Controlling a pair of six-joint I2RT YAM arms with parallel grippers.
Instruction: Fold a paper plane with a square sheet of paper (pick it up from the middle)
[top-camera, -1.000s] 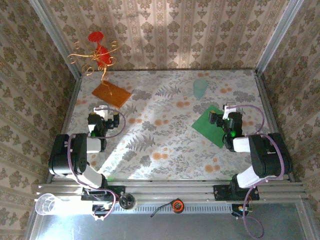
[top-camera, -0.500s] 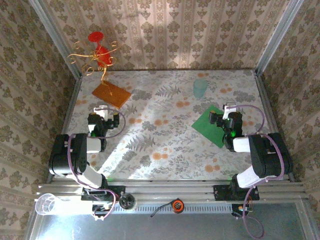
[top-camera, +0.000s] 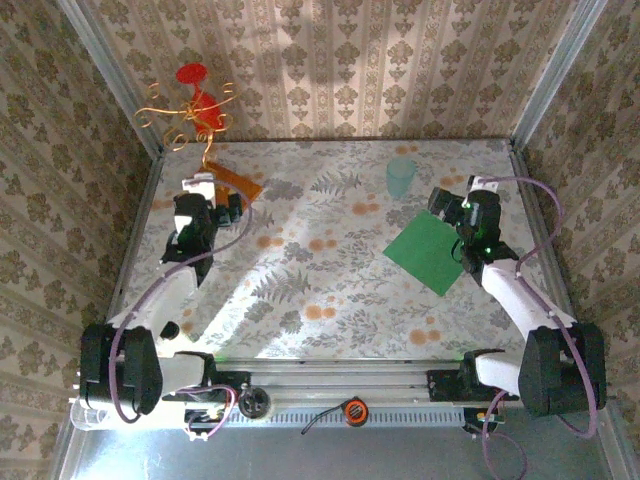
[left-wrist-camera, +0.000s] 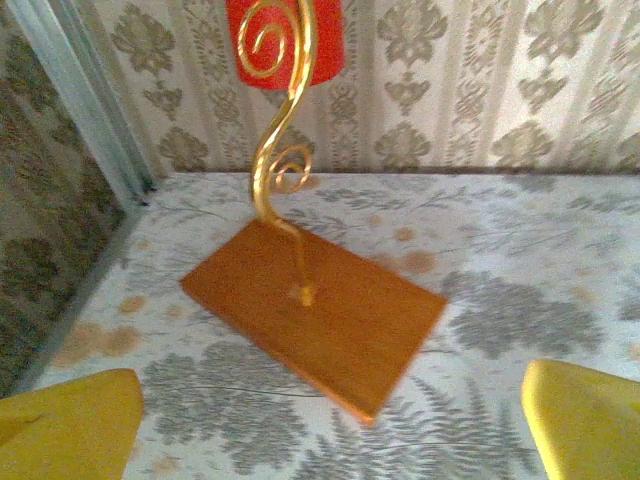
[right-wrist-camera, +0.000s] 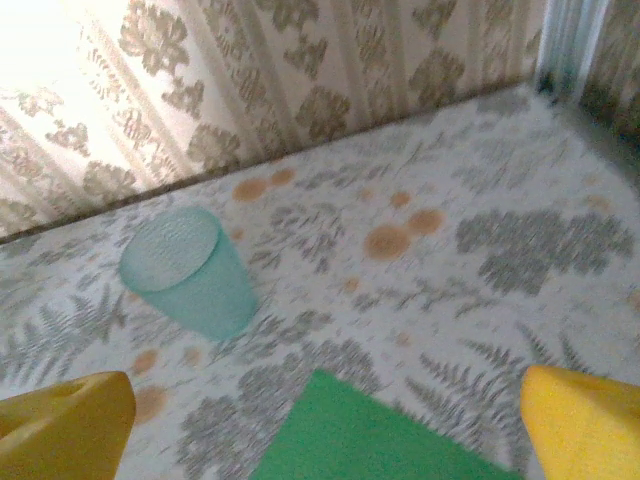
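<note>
The square sheet of paper (top-camera: 425, 252) is green and lies flat on the right half of the flowered table; no paper plane shape is in view. My right gripper (top-camera: 458, 208) hovers open just beyond the sheet's far right corner. In the right wrist view the sheet's far corner (right-wrist-camera: 370, 435) lies between the yellow fingertips (right-wrist-camera: 65, 425), and nothing is held in the right gripper (right-wrist-camera: 320, 430). My left gripper (top-camera: 205, 195) is open at the far left, well away from the paper. In the left wrist view the left gripper (left-wrist-camera: 330, 430) holds nothing between its yellow fingertips (left-wrist-camera: 585, 415).
An orange-brown board (top-camera: 238, 182) (left-wrist-camera: 320, 310) carrying a gold wire stand (left-wrist-camera: 280, 150) with a red top (top-camera: 195, 90) sits just ahead of the left gripper. A pale teal cup (top-camera: 400, 176) (right-wrist-camera: 185, 270) stands behind the paper. Patterned walls close in the back and both sides.
Both arms have moved upward. The left gripper has risen well above the table. The right gripper has also risen, almost straight up.
</note>
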